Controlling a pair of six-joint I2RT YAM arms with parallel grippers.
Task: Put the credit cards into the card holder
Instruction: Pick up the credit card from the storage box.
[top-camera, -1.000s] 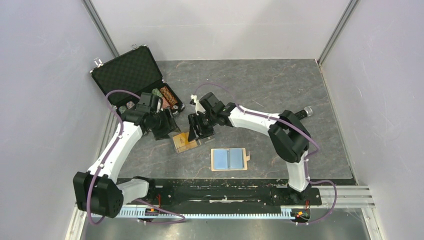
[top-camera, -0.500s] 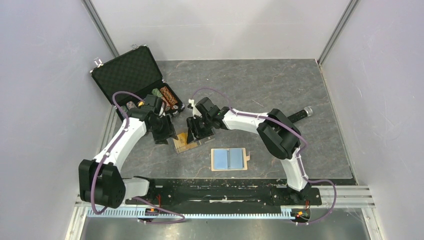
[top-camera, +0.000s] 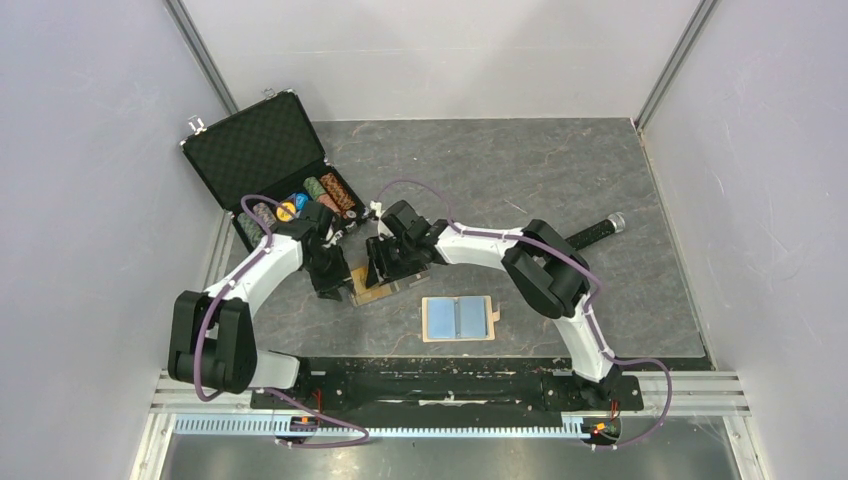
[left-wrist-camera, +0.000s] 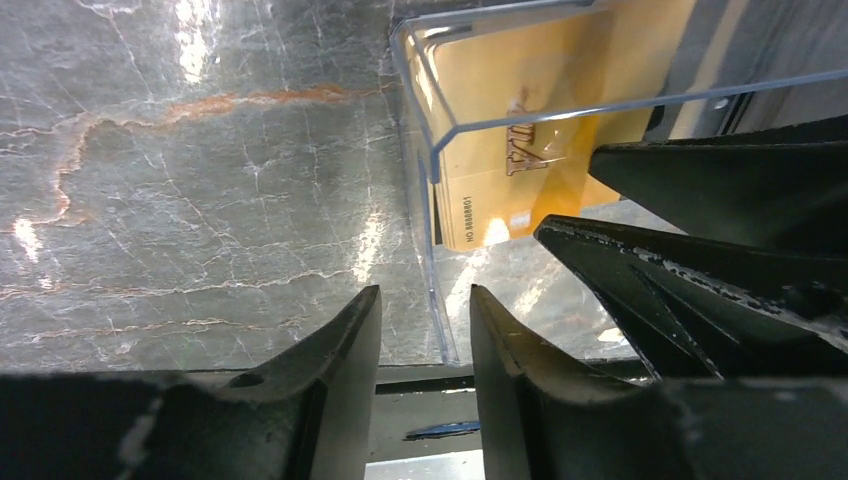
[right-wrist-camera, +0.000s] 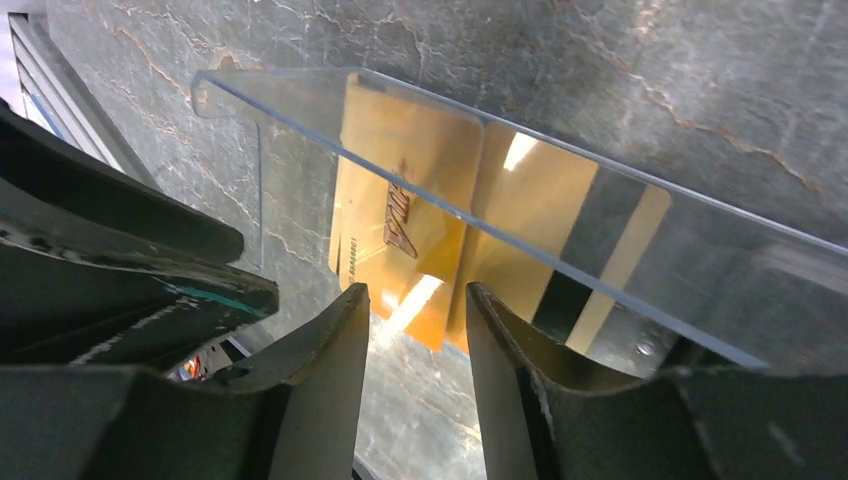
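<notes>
Robot test cell in a lab, not a lived-in room.

Two white robot arms, the left arm (top-camera: 250, 282) and the right arm (top-camera: 482, 243), are bolted to a black rail (top-camera: 450, 385) along the near edge of a grey, marble-patterned surface (top-camera: 600, 170). Plain white panels (top-camera: 90, 200) set in aluminium posts (top-camera: 200, 60) wall the surface in on the left, right and far sides. Only staged props lie out: an open black poker-chip case (top-camera: 255, 145) at the far left and a card holder (top-camera: 459, 318) lying open near the middle.
</notes>
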